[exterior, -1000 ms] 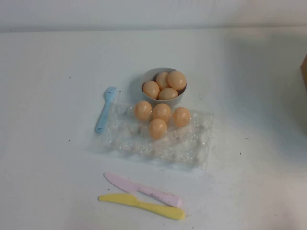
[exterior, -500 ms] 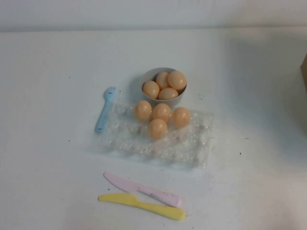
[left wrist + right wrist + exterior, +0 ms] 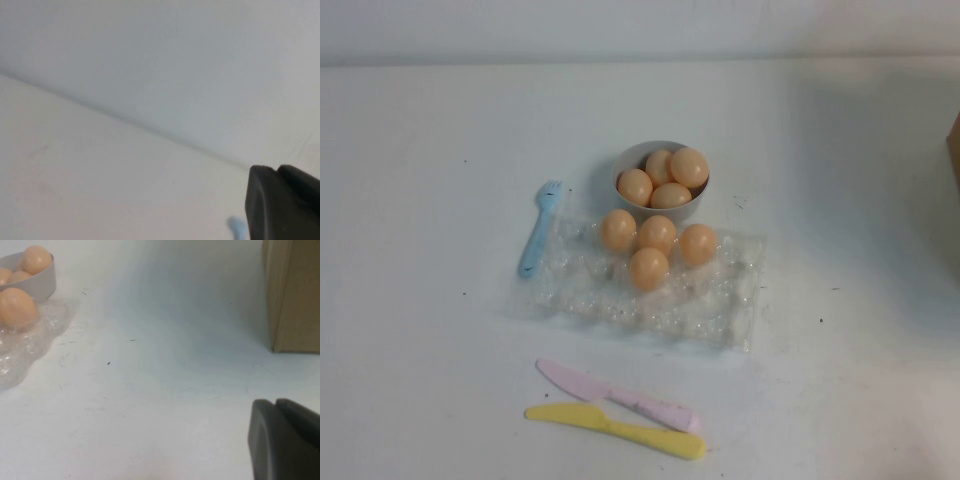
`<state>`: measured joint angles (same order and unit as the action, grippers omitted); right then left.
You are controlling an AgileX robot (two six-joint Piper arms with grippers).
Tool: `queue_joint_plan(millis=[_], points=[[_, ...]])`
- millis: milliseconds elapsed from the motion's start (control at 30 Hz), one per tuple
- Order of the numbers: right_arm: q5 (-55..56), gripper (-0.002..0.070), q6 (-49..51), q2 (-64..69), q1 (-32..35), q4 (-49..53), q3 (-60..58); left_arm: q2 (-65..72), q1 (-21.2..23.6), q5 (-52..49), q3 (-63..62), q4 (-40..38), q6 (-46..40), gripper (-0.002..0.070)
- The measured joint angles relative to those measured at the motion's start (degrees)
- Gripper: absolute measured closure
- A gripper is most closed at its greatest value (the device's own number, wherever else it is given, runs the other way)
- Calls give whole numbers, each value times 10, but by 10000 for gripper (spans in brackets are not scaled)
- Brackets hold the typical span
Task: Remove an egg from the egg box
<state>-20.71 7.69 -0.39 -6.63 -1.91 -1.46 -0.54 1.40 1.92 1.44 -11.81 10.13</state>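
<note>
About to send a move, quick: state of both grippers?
Left gripper: shut, empty, away from the egg box.
Right gripper: cannot be told; parked off its right side.

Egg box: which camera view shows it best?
The high view: the whole egg box shows, four eggs in its cups. The right wrist view catches only one crinkly corner with one egg. The left wrist view shows none of it.

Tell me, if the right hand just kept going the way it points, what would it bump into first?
Probably nothing soon: ahead of the right hand lies bare table. The cardboard box stands off to one side, the egg box to the other. Depth is hard to judge.
</note>
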Motion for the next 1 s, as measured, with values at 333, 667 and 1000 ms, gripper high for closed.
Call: queue_joint_plan(millis=[333,667,1000], points=[[0,694,0,0,0,0,0,0,0,85,0,-29,66,678],[0,694,0,0,0,0,0,0,0,-34,-22,-18,155,678],[0,694,0,0,0,0,0,180,0,-274,-264,-30,-90,678]])
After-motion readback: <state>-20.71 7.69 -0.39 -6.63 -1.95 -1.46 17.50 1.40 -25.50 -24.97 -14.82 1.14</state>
